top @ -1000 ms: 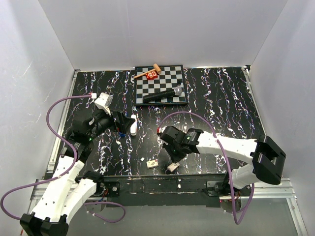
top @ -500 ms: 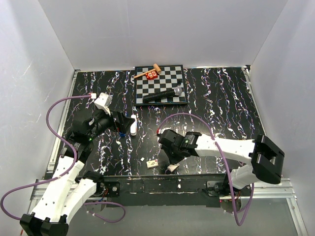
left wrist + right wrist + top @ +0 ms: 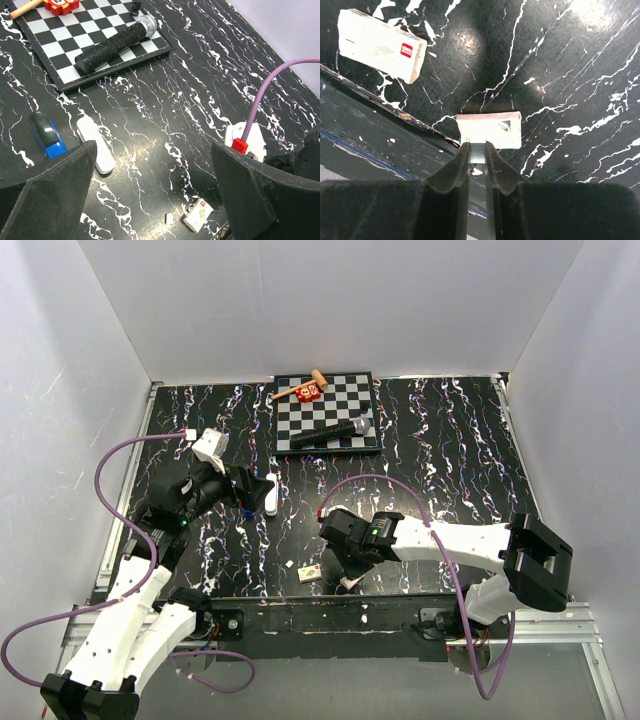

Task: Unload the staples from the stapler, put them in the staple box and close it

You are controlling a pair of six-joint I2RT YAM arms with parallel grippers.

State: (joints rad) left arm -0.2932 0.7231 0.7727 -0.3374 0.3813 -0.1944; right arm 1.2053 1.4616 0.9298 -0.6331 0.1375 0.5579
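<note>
Right pincer is clamped on a thin silvery strip, with a small white box just beyond its tips. Left pincer stands wide apart. I see the blue stapler lying free, just beside a slim white object, near the chessboard.
</note>
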